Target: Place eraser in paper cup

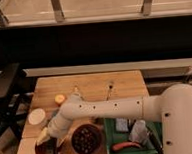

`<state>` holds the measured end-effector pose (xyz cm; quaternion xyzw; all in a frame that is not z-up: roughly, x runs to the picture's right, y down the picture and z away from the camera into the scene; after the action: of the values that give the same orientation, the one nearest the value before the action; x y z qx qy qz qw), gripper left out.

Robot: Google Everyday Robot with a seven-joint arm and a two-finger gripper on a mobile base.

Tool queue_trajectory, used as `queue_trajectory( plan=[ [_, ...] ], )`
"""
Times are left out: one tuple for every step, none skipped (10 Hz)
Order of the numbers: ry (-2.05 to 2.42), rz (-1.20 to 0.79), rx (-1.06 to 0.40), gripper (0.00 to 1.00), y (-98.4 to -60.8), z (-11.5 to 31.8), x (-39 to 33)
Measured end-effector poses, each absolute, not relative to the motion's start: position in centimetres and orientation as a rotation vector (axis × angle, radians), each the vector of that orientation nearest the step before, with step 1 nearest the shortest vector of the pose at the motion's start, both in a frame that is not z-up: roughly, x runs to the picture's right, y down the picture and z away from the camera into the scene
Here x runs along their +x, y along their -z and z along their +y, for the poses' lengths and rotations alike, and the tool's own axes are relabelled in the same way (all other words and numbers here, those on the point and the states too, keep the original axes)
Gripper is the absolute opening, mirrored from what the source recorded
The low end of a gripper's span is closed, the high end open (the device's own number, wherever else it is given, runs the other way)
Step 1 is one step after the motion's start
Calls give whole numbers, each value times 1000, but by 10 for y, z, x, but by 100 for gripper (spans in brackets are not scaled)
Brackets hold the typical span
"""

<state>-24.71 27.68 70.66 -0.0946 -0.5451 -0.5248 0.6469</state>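
The paper cup is a short cream-white round cup standing at the left of the wooden table. My gripper is at the front left of the table, low over a dark red bowl, just in front of and to the right of the cup. The pale arm reaches to it from the right. I cannot make out the eraser; the gripper hides what is under it.
A dark round bowl stands right of the red bowl. A small orange object lies behind the arm. A green tray at the front right holds a red-orange item, pale blocks and a black-handled tool.
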Motion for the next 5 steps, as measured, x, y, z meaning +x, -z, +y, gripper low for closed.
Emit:
queue_trajectory(
  plan=[
    [1192,-1249,-215,44,-707,278,-248],
    [1195,-1254,-216,33,-707,278,-249],
    [1198,-1255,-216,24,-706,275,-249],
    [1201,-1253,-213,13,-704,272,-247],
    [1197,-1254,-200,8,-701,266,-245]
  ],
)
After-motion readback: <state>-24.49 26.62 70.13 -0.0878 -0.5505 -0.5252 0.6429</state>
